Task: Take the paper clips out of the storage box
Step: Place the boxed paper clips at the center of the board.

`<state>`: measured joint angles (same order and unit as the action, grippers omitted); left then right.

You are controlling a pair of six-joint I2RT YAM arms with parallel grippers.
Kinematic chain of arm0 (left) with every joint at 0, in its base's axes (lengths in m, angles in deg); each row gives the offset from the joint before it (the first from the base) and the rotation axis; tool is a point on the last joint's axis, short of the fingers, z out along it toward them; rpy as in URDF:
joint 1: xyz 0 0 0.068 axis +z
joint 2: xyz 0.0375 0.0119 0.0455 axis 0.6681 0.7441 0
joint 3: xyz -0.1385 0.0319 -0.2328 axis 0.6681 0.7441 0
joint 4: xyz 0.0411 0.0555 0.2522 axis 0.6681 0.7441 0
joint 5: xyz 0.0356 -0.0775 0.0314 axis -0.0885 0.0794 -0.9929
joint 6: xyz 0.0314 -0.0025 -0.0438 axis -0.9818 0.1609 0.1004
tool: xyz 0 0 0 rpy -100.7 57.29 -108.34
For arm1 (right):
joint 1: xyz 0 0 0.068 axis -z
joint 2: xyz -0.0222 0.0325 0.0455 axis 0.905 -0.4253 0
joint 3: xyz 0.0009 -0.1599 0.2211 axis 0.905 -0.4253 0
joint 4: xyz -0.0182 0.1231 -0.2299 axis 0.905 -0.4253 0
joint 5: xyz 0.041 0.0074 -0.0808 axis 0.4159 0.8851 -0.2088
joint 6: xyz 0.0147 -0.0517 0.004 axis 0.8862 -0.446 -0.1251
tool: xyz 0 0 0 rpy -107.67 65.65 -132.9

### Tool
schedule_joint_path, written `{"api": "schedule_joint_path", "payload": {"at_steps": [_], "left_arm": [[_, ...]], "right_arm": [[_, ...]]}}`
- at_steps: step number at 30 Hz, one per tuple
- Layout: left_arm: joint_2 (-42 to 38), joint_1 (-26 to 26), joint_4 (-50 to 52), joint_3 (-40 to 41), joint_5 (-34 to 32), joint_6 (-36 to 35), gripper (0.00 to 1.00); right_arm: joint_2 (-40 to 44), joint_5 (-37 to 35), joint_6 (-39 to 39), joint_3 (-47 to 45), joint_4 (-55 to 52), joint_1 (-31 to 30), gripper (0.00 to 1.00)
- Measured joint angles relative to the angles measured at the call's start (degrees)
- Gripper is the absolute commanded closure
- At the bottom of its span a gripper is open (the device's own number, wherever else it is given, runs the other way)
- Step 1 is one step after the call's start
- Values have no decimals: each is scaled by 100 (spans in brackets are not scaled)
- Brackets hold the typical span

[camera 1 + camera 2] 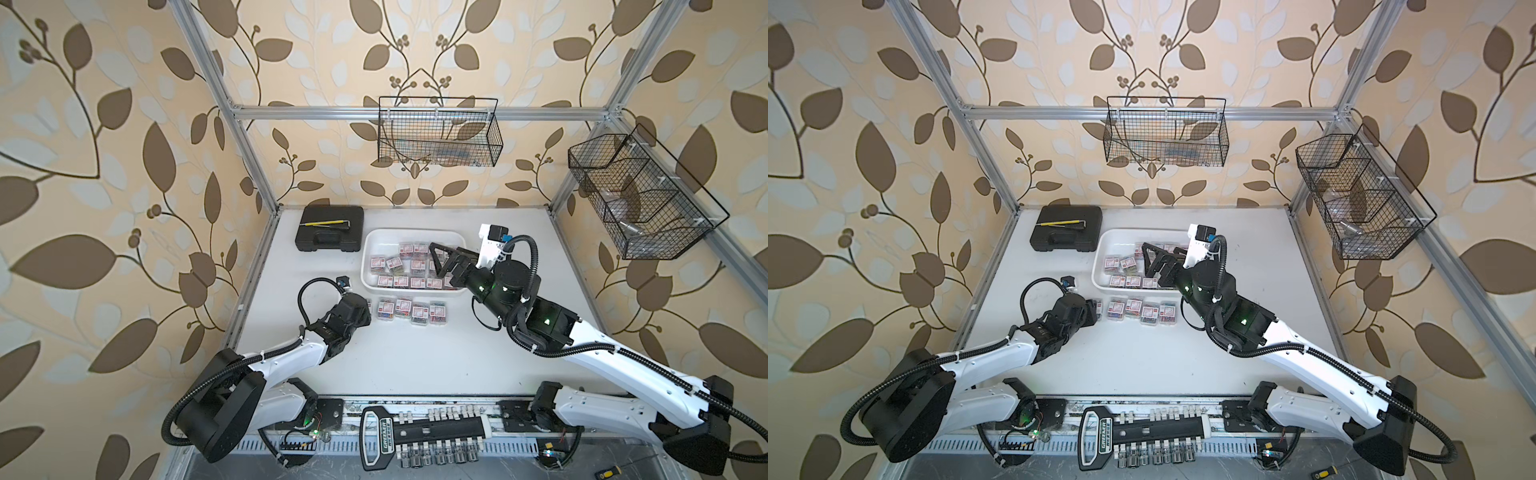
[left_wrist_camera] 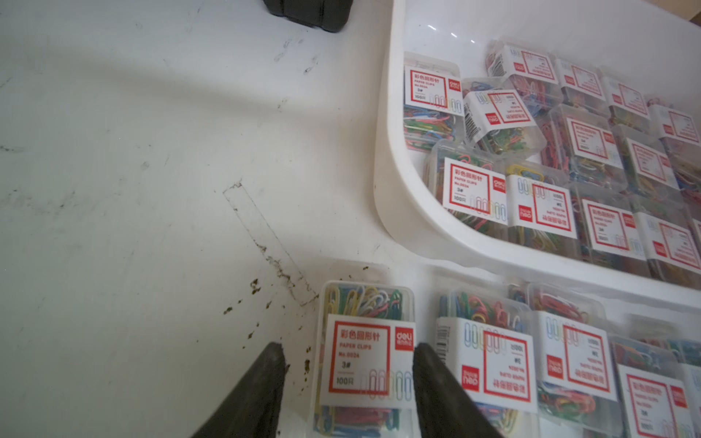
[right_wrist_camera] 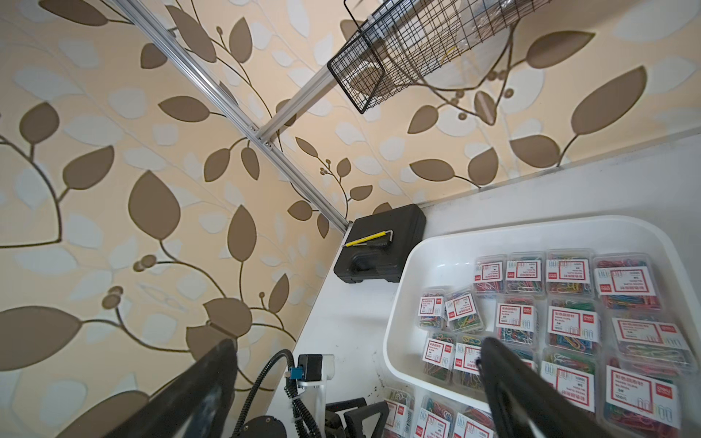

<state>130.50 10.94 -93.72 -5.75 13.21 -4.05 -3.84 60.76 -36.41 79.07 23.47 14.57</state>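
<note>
The storage box [image 1: 409, 239] is holding many paper clips [image 1: 394, 262]; five boxes are lying outside, left fingers [image 2: 261, 390] spread around one, right fingers [image 3: 523, 390] gaping.

The white tabletop [image 1: 415, 361] carries a black hard case [image 1: 329, 232] near its far left corner. The white storage box [image 1: 384, 243] sits just beside the case, and a row of paper clip boxes [image 1: 409, 309] lies just in front of the storage box's near wall. Dark specks [image 2: 258, 288], perhaps grime, mark the bare surface.

cream wallpaper [image 1: 104, 166] with brown leaves, aluminium frame [image 1: 332, 112], two black wire baskets [image 1: 440, 133], white tabletop [image 1: 415, 365]
</note>
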Motion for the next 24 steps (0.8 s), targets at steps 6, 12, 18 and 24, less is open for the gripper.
{"api": "schedule_joint_path", "payload": {"at_steps": [6,12,18,24], "left_arm": [[540,33,-214,-33,105,79,52],[1064,33,-723,-219,146,157,60],[1515,66,-1021,-514,385,155,66],[1530,68,-1010,-546,516,157,61]], "right_arm": [[-52,136,4,15,-170,15,0],[39,289,42,-258,-24,92,0],[39,227,35,-310,-155,118,0],[157,376,85,-874,74,911,0]]}}
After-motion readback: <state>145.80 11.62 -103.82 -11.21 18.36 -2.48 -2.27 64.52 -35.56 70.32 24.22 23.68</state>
